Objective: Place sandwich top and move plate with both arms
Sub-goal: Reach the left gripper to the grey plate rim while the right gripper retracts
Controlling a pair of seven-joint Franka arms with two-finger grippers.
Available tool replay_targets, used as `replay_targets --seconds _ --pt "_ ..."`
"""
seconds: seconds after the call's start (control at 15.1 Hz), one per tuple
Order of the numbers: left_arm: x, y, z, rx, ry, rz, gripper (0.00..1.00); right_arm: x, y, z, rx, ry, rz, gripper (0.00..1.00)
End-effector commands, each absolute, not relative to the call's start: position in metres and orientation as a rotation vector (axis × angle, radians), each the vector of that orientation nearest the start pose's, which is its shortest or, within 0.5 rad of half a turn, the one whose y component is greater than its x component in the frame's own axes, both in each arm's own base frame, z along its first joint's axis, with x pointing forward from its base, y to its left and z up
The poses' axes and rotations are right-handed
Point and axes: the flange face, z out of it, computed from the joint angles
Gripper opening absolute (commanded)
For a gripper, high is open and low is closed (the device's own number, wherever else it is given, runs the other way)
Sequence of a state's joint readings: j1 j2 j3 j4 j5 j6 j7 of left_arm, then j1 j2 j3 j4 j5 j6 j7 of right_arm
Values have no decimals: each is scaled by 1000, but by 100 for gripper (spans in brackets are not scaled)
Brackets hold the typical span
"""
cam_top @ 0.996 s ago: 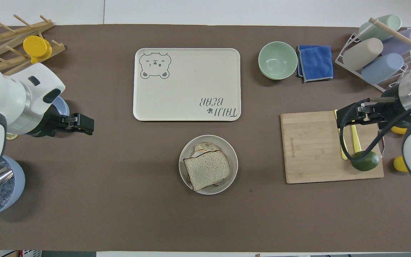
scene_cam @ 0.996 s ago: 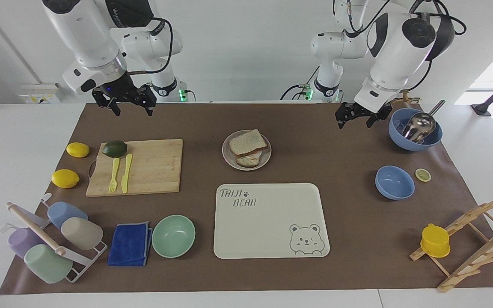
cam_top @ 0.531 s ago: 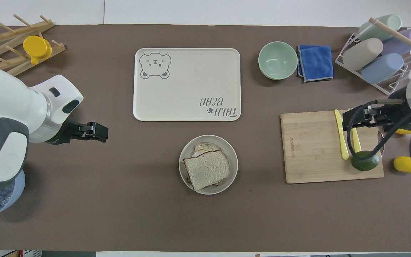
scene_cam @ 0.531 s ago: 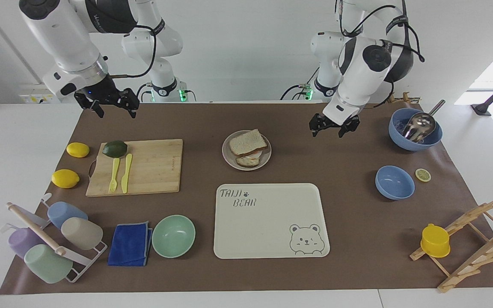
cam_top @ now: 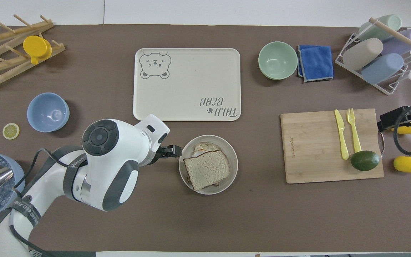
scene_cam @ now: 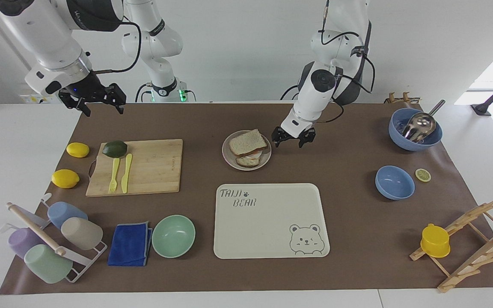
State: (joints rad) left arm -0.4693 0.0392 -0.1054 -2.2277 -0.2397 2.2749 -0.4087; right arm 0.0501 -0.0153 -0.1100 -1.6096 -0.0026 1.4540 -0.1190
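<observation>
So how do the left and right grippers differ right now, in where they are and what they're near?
The left gripper hangs low beside the plate, not touching it; the right gripper is up high, near the table's edge at the right arm's end, close to the cutting board. The left arm is stretched toward the sandwich top; the right waits. Both are open and empty.

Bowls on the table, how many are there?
3: a mint-green bowl beside the blue cloth, a small blue bowl beside the lemon slice, and a larger blue bowl holding a metal scoop.
</observation>
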Motion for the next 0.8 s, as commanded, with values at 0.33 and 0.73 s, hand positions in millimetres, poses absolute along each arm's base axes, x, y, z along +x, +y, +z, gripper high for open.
replay_targets --seconds 0.33,0.73 --pt "422 -316 317 -3360 12 207 78 549 -47 625 -3138 -95 134 100" --pt "421 -318 312 -3363 28 223 65 546 -27 622 -3139 -133 173 100"
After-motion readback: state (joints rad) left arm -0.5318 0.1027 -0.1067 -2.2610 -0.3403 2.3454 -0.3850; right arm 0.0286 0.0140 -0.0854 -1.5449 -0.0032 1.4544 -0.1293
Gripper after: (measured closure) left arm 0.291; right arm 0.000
